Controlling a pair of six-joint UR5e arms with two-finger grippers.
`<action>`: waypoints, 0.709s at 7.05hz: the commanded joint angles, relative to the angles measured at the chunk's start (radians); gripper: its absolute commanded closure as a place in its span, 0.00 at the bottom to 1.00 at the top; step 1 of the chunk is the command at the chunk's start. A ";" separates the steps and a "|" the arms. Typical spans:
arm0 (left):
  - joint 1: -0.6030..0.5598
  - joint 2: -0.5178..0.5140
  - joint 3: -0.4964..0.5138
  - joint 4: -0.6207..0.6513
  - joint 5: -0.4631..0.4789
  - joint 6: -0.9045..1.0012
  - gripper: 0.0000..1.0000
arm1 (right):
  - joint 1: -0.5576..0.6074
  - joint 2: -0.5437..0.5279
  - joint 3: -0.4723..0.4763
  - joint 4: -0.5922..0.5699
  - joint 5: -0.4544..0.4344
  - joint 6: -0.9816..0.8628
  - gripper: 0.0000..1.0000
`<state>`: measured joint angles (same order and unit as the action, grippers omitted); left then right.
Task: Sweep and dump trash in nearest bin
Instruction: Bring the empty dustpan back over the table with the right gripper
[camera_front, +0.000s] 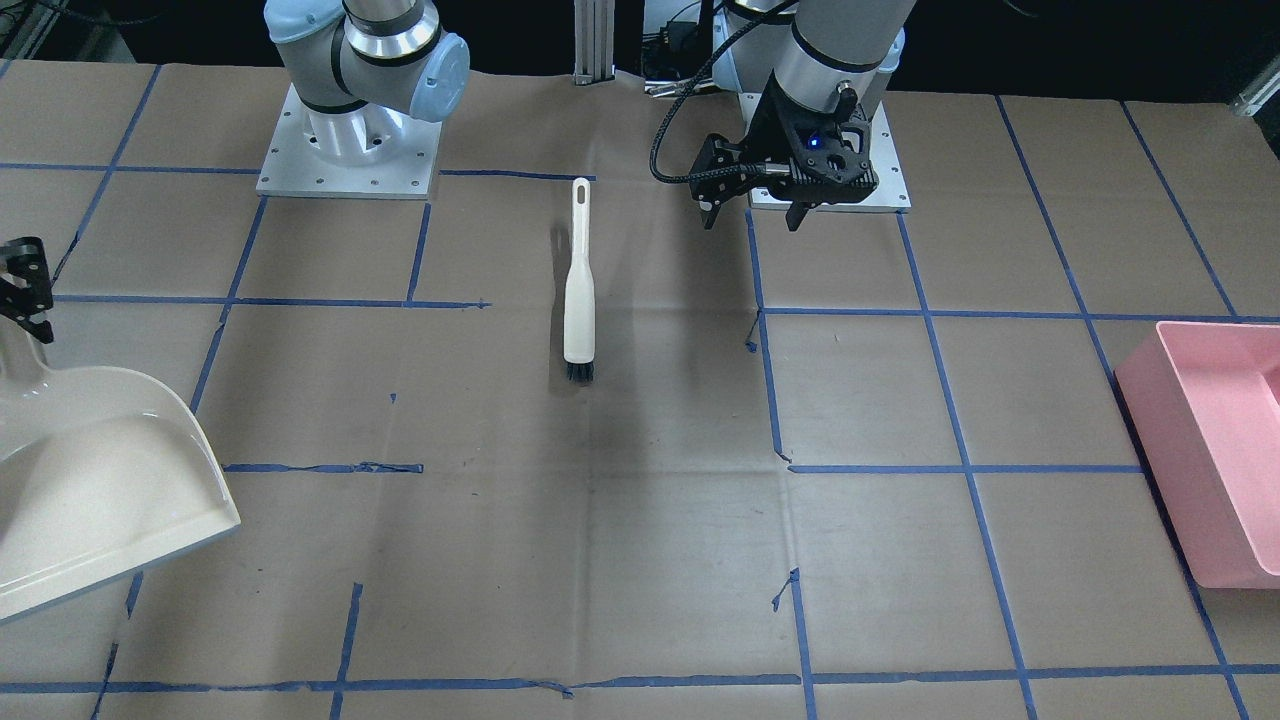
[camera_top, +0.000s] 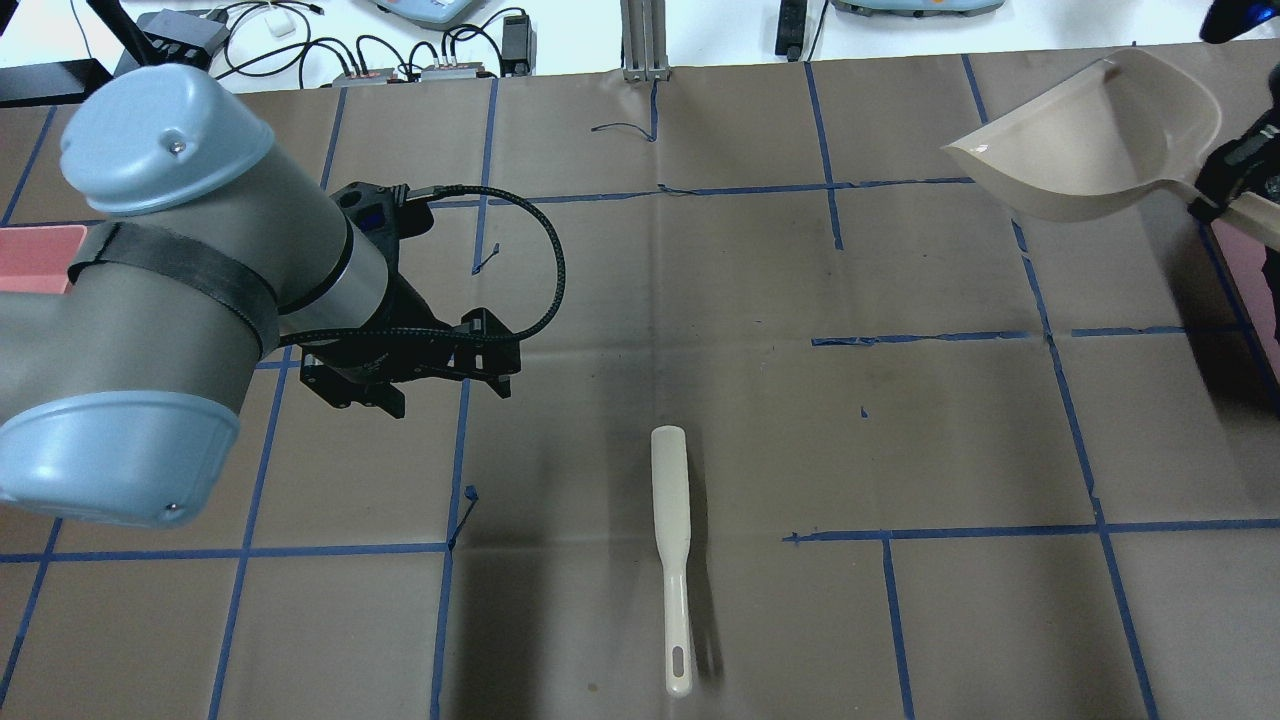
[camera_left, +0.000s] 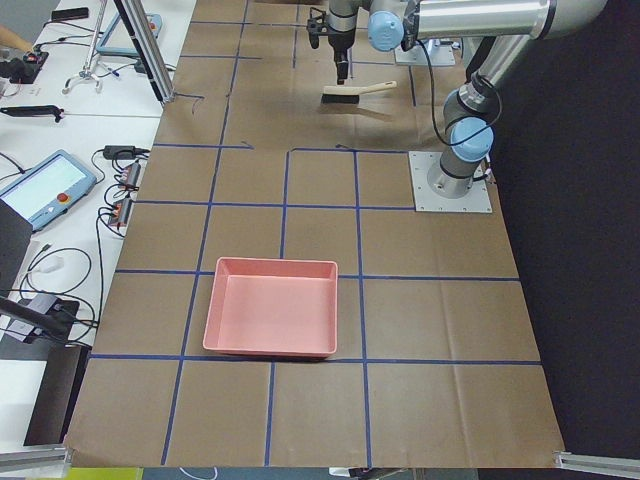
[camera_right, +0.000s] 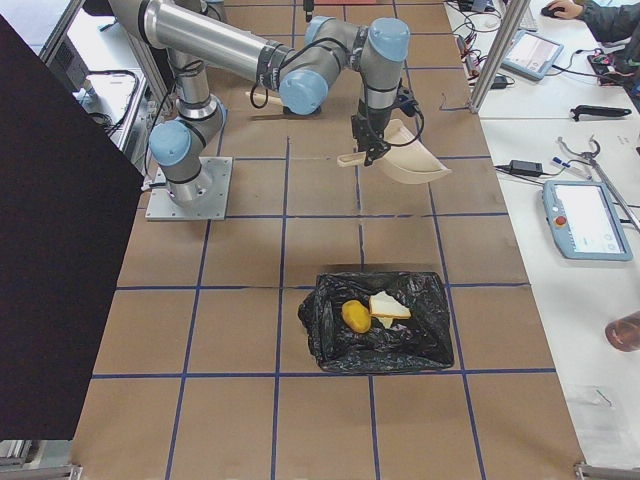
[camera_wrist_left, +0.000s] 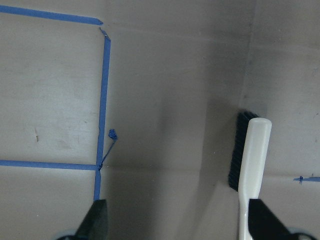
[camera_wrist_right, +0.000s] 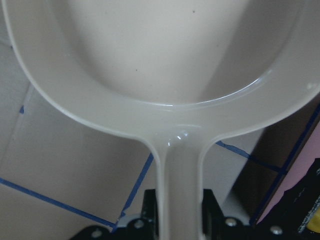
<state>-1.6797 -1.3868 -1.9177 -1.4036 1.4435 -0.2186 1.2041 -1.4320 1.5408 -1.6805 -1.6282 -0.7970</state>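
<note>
1. Right pincer (camera_wrist_right: 180, 216): clamped on the handle of the cream plastic dustpan (camera_front: 100, 480), which hangs tilted and empty above the brown paper-covered counter (camera_front: 600, 560). Risk: the pan may swivel in that narrow handle grip, or its lip may strike the counter on lowering.
2. Left pincer (camera_front: 752, 220): spread wide, holding nothing, hovering just beside the cream, black-bristled hand brush (camera_front: 579, 290). Risk: one finger appears to sit over the brush handle, so a straight descent could knock it.
3. Trash: a round yellow-brown lump (camera_right: 355, 316) and a white bread-like slice (camera_right: 388, 307) lie in the black-bag-lined bin (camera_right: 420, 340), well apart from the pan. A second slice cannot be made out.
</note>
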 joint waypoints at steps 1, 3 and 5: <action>0.002 0.000 0.000 0.000 0.000 0.001 0.00 | 0.140 0.050 -0.004 -0.080 0.010 0.224 0.69; 0.000 0.000 0.000 0.000 0.000 0.001 0.00 | 0.266 0.103 -0.007 -0.135 0.010 0.391 0.69; 0.000 0.000 0.000 0.000 0.000 -0.001 0.00 | 0.386 0.192 -0.027 -0.183 0.011 0.540 0.69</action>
<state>-1.6796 -1.3867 -1.9175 -1.4036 1.4435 -0.2189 1.5152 -1.2960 1.5272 -1.8344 -1.6182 -0.3556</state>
